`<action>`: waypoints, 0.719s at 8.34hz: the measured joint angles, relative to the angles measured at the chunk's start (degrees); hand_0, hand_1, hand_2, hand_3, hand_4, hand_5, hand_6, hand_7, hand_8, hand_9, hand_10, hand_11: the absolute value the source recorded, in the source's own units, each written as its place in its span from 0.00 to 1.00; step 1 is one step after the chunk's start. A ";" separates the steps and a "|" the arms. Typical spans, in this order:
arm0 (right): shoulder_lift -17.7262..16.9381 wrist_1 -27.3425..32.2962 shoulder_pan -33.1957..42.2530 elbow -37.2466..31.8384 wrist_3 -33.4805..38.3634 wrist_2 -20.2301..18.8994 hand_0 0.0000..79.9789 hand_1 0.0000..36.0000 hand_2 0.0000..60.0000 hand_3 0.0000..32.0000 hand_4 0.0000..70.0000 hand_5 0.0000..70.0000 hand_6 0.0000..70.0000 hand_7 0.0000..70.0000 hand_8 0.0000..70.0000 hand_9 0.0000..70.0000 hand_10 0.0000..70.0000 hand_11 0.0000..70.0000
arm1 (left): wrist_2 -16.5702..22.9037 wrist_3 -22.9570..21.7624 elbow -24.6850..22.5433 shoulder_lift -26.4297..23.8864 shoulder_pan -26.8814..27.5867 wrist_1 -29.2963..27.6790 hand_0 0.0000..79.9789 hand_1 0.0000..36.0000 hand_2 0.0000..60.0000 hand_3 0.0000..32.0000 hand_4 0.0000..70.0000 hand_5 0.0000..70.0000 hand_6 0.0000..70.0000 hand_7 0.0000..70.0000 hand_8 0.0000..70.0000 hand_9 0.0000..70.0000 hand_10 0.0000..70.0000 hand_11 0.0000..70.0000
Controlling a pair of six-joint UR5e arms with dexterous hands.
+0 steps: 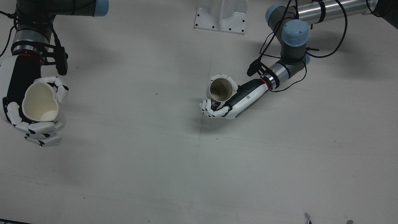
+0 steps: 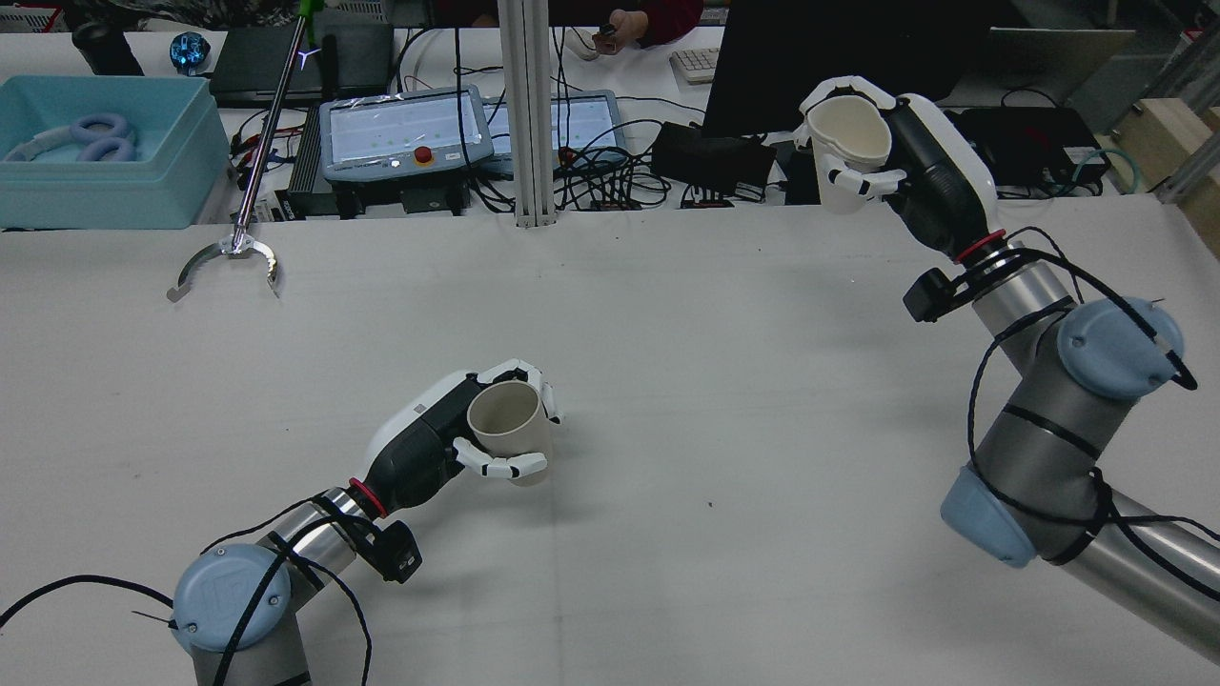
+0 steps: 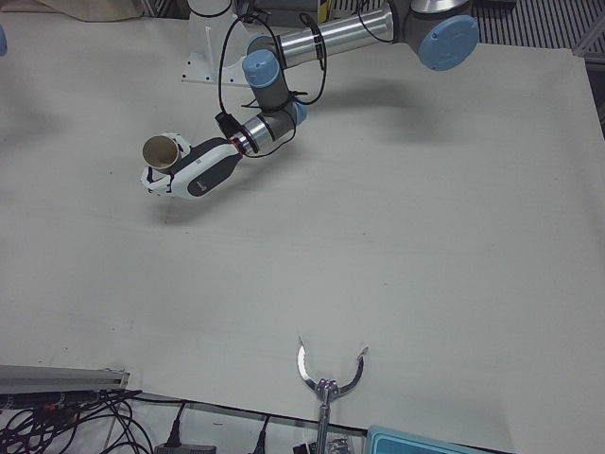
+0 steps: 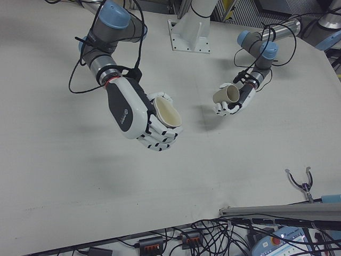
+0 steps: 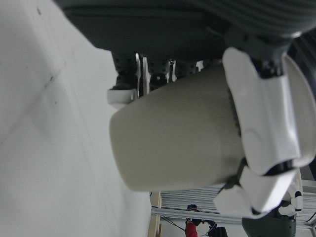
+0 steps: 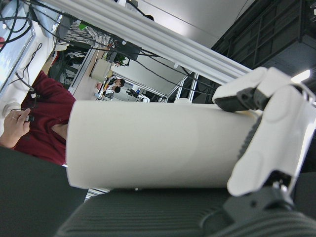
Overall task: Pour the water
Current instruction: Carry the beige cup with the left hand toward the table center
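Robotics lab: teach pendants (image 2: 405, 133), cables.

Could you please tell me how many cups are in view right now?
2. One cup is in the left hand low over the table; the other cup is in the raised right hand. None seems hidden.

Wide bare stretch of grey-white table (image 1: 199, 161) open on every side of the beige paper cup (image 1: 220, 90) gripped low by the left hand (image 1: 231, 101). Only obstacles: white bolted mounting bracket (image 1: 221, 17) behind that cup, metal claw of a reaching stick (image 2: 229, 257) well apart at the operators' edge.
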 measured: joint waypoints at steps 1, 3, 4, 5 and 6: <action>0.13 -0.09 -1.97 1.94 -1.45 1.79 0.58 0.57 0.99 0.00 0.33 0.71 0.63 0.73 0.43 0.59 0.32 0.49 | -0.43 0.19 1.68 -0.84 0.15 -0.48 0.67 1.00 1.00 0.00 0.50 1.00 0.50 0.76 0.48 0.59 0.52 0.76; 0.49 -0.16 -3.71 4.21 -2.51 4.06 0.58 0.56 0.98 0.00 0.32 0.70 0.62 0.73 0.42 0.59 0.33 0.49 | -1.67 2.51 6.20 -3.77 0.06 -3.19 0.67 1.00 1.00 0.00 0.50 1.00 0.50 0.76 0.48 0.59 0.52 0.75; 1.09 -0.18 -5.17 4.69 -2.86 5.63 0.57 0.54 0.97 0.00 0.31 0.68 0.61 0.71 0.42 0.59 0.33 0.50 | -2.03 3.53 9.80 -6.72 0.03 -4.57 0.67 1.00 1.00 0.00 0.51 1.00 0.52 0.78 0.48 0.59 0.52 0.76; 1.77 -0.16 -6.75 4.81 -3.78 7.02 0.57 0.54 0.96 0.00 0.30 0.68 0.60 0.70 0.41 0.58 0.33 0.50 | -2.16 4.00 12.36 -9.29 -0.14 -5.19 0.67 1.00 1.00 0.00 0.51 1.00 0.53 0.79 0.49 0.60 0.52 0.76; 2.35 -0.09 -8.88 4.79 -5.21 8.69 0.58 0.56 0.97 0.00 0.31 0.69 0.60 0.70 0.41 0.57 0.32 0.49 | -2.21 4.72 14.06 -11.64 -0.47 -5.48 0.68 1.00 1.00 0.00 0.52 1.00 0.54 0.80 0.50 0.61 0.53 0.77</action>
